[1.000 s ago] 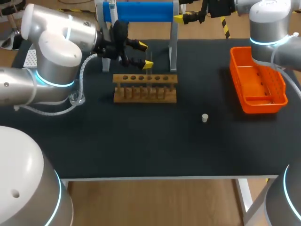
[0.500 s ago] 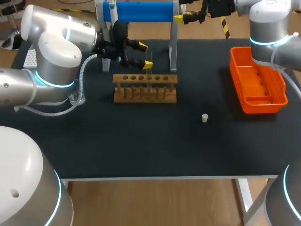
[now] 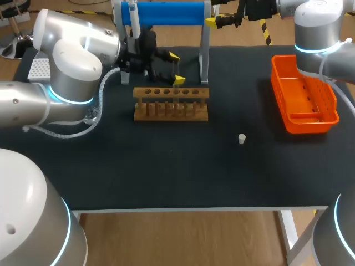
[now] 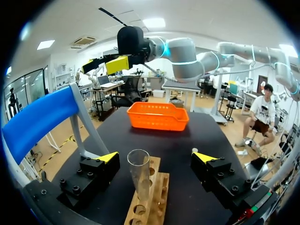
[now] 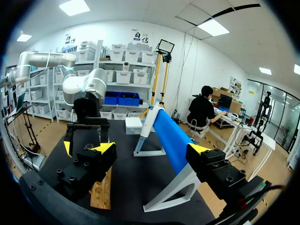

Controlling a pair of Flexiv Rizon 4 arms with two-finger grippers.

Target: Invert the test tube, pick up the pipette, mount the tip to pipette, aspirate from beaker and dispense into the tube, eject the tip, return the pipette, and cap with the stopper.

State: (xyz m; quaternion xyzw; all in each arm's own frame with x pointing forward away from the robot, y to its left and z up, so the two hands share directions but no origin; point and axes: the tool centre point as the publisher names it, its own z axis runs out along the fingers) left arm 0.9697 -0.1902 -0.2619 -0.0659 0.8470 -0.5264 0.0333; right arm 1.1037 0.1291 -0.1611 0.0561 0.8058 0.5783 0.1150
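Two yellow-tipped fingers of the left gripper [image 4: 157, 157] stand spread in the left wrist view, one to each side of the tube [image 4: 139, 180], and neither touches the glass. The tube stands upright in a hole of the rack [image 4: 151, 202] with its open mouth up. I judge that this is how it must sit to take liquid, so the inverting looks done and the fingers have no need to hold it. Ahead of the rack the basket [image 4: 158, 116] sits on the table [image 4: 201, 136]. The right gripper [image 4: 103, 65] hangs high over the far side, out of the way.

Both fingers of the right gripper [image 5: 152, 149] are spread wide in the right wrist view, with nothing between them. The blue stand [image 5: 169, 138] lies just ahead and below, and beyond it the left gripper [image 5: 86, 136] hangs over the rack [image 5: 101, 192]. The right arm probably waits here because the pipette comes next, though I cannot pick the pipette out with certainty.

One arm comes in from the left in the head view, its gripper [image 3: 176, 68] just above the rack [image 3: 171, 103], toward the rack's right end. The tube is too faint there to place. The stopper [image 3: 242, 138] lies alone on the table [image 3: 166, 166] between rack and basket [image 3: 304, 94], apart from both, likely kept for the last step. The right gripper [image 3: 217, 22] is by the right end of the stand [image 3: 166, 12].
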